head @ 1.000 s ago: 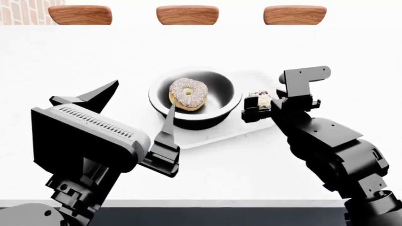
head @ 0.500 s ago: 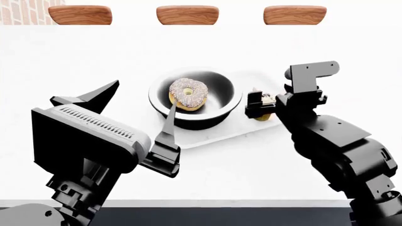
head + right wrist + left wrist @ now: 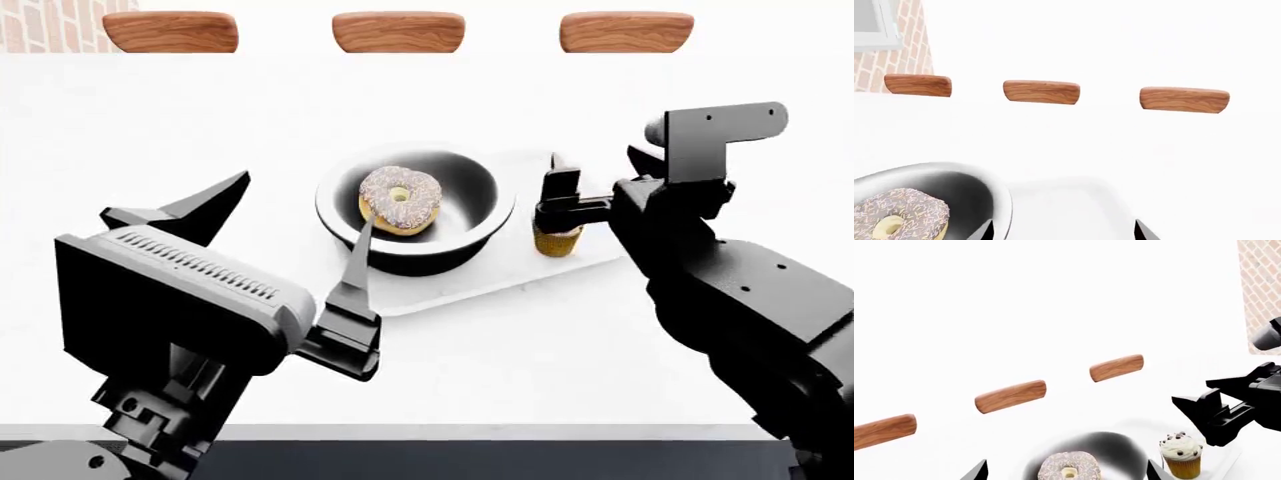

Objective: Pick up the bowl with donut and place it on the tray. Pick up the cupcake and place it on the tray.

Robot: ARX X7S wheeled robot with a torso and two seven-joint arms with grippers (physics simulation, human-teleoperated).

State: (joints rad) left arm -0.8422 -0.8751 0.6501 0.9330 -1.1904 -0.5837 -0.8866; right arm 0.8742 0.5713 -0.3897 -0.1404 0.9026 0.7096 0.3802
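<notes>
The flat white rectangular tray (image 3: 441, 285) with its low raised rim lies on the white surface (image 3: 160, 130), and everything else is placed from it. The round, deep black bowl (image 3: 415, 205) with a glossy grey inside stands on the tray's left part, holding the tan ring donut (image 3: 399, 198) with pale icing and dark sprinkles. The small cupcake (image 3: 557, 238) in a golden-yellow wrapper, its white frosting dotted with chocolate chips in the left wrist view (image 3: 1181, 456), stands upright on the tray's right part, just beside the bowl and apart from it.

The right end effector (image 3: 561, 205) hangs right over the cupcake's top in the head view; in the left wrist view it sits beside the cupcake with a gap showing, gripping nothing, though how wide its jaws stand cannot be told. The left end effector (image 3: 287, 245) is near the tray's front-left edge, its fingers spread wide and empty, one fingertip (image 3: 363, 240) overlapping the bowl's near rim in the head view.

Three brown wooden rounded slabs (image 3: 398, 31) line the far edge of the surface, well beyond the tray.
</notes>
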